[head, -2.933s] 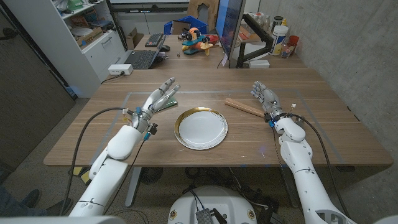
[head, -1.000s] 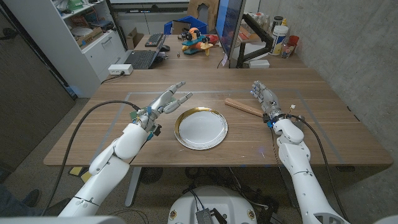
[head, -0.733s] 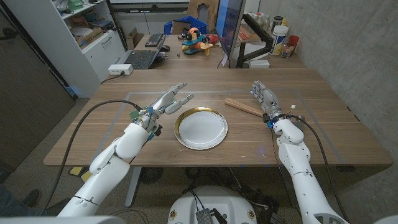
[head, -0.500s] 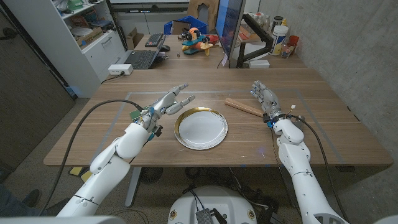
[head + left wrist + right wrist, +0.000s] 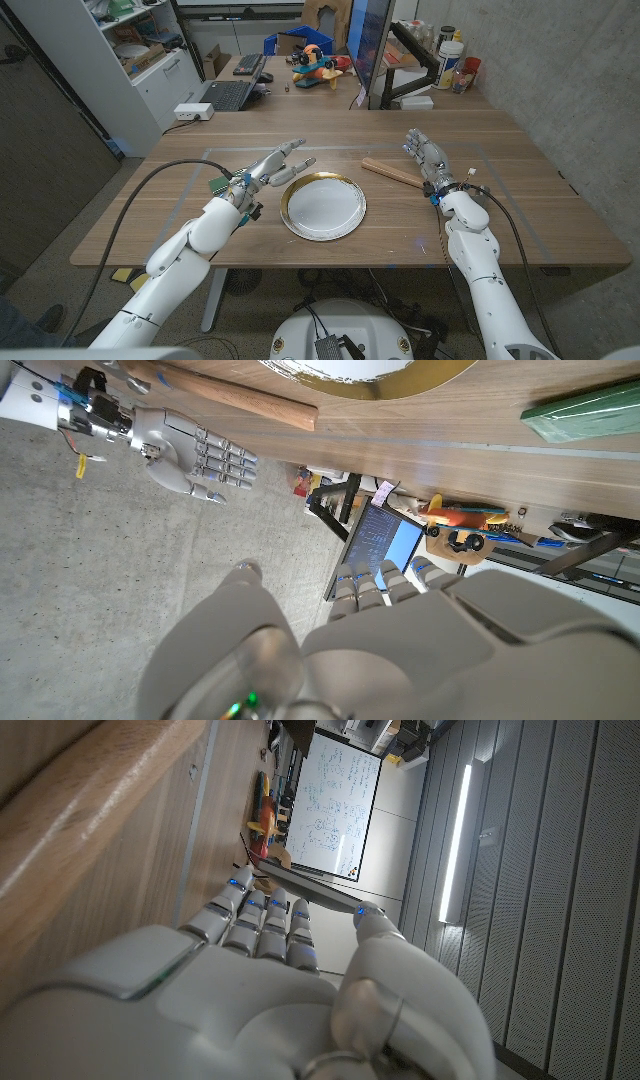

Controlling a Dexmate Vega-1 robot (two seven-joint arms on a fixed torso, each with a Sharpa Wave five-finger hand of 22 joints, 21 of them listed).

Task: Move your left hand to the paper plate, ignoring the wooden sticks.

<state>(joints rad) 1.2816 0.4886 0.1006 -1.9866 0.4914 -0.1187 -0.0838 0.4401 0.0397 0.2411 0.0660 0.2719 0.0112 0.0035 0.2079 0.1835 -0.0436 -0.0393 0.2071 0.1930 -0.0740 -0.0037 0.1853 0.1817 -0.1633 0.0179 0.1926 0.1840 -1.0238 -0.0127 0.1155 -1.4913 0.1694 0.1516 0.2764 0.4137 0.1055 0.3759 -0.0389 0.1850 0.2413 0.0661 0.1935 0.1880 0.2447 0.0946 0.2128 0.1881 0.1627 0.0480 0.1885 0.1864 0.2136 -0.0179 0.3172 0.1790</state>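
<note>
nearly there: left hand (image 5: 272,166) closing on the paper plate (image 5: 323,206)
since a moment ago it has edged closer, fingers spread, holding nothing, tips still well above the gold rim; wooden sticks (image 5: 393,172) untouched.

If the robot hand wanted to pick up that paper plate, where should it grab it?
Probably at the gold rim nearest the left robot hand. The paper plate lies flat and shallow on the table, so fingers likely need to slide under the raised rim from the side, thumb on top. The wooden sticks lie on the far side.
</note>
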